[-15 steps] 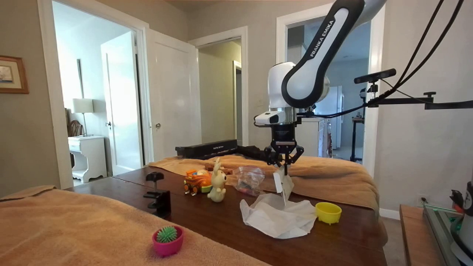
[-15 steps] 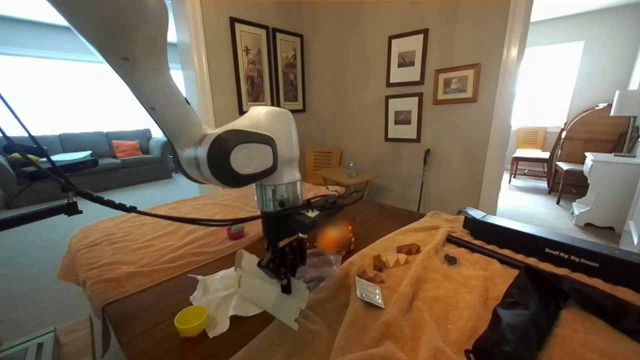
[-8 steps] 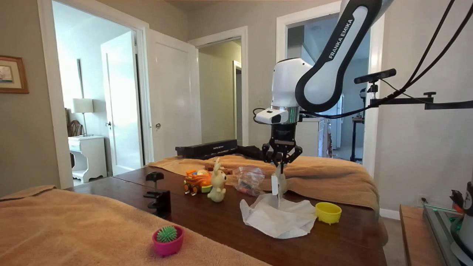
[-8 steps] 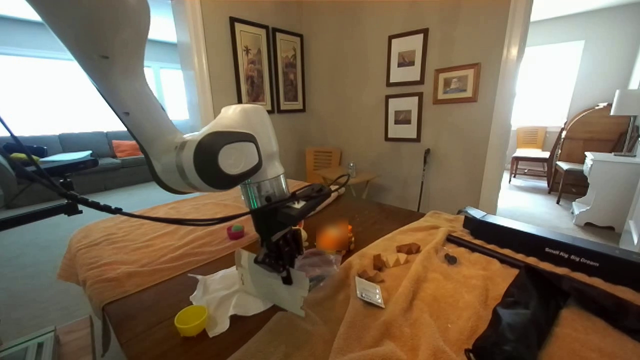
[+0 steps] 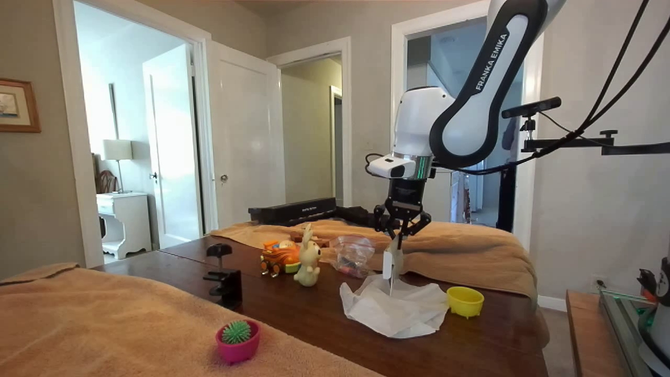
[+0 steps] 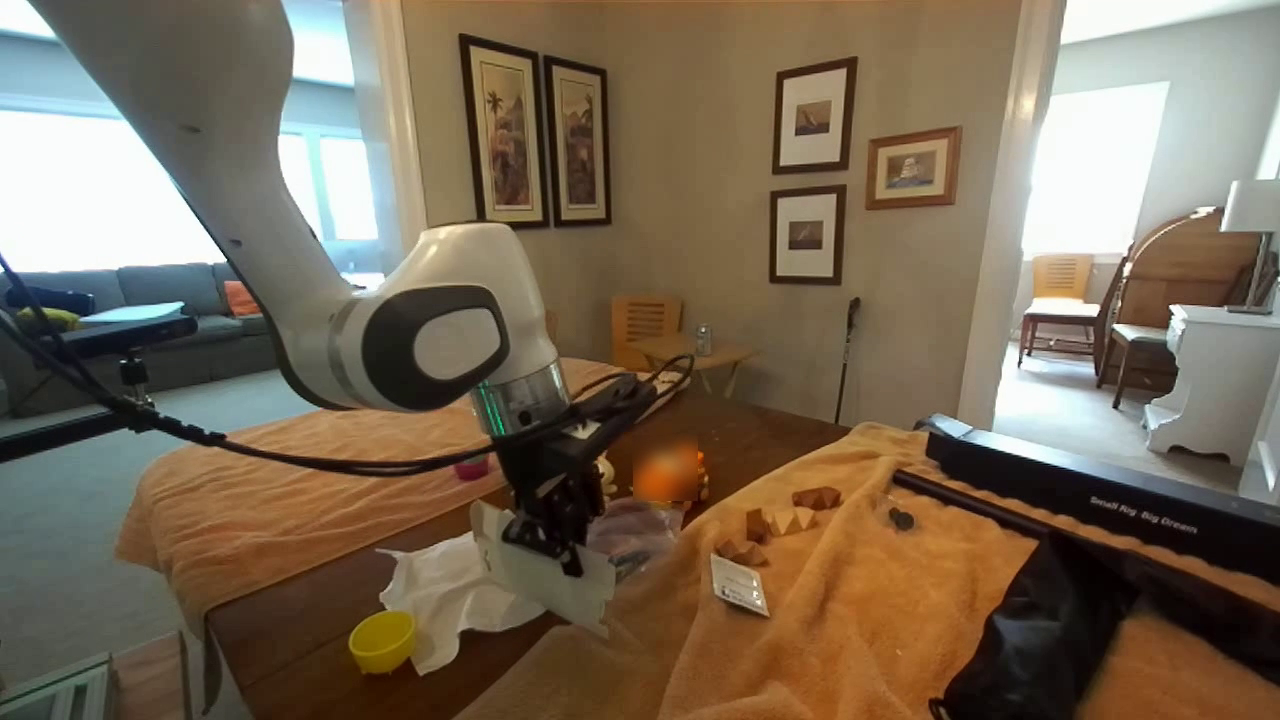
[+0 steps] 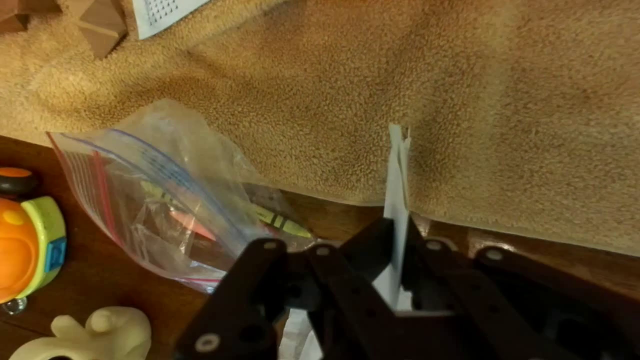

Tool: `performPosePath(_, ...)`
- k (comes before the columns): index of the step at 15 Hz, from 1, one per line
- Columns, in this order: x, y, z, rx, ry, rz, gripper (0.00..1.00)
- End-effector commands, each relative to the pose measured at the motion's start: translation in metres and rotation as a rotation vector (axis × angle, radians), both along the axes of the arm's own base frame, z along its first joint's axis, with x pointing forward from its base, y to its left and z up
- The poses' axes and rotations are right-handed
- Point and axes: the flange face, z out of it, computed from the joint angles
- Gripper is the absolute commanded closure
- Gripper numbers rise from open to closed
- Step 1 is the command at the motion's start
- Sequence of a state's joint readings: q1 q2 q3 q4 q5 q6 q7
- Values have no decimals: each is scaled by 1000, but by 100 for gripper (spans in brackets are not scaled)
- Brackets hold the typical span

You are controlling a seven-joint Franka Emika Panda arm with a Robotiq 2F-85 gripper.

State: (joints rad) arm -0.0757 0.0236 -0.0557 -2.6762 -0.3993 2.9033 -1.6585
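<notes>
A thin, folded white card (image 7: pixel 396 195) stands pinched between the fingertips of my gripper (image 7: pixel 400 235), seen almost edge-on in the wrist view. In both exterior views the gripper (image 5: pixel 400 242) points down, a little tilted, with the card (image 6: pixel 590 592) hanging from its tips. Below the card lies a crumpled white sheet (image 5: pixel 398 311) on the dark wooden table; whether the card's lower edge touches it I cannot tell. Right of the sheet in an exterior view sits a yellow cup (image 5: pixel 465 301). A clear zip bag (image 7: pixel 165 185) with crayons inside lies close to the gripper.
A cream rabbit figure (image 5: pixel 308 264) and an orange toy car (image 5: pixel 280 255) stand beyond the bag. A black clamp (image 5: pixel 224 280) stands on the table top. A pink pot (image 5: pixel 238 348) rests on an orange towel. Wooden pieces (image 6: pixel 785 520) and a white packet (image 6: pixel 739 583) lie on another towel.
The arm has shifted and the gripper has tilted more. The held card has turned slightly, showing more edge-on in an exterior view, and its low corner has risen a little. The grip is unchanged.
</notes>
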Motion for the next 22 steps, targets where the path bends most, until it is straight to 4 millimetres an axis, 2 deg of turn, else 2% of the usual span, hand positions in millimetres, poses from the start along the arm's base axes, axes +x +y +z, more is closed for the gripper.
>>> performPosePath(1, -7, -7, -10, 3, -8, -15, 99)
performPosePath(7, -9, -13, -20, 10, -1, -28, 99)
performPosePath(20, -19, -4, -28, 15, 56, -25, 99)
performPosePath(21, -20, -4, -28, 14, 56, -24, 91)
performPosePath(22, -20, -4, -28, 13, 61, -23, 69)
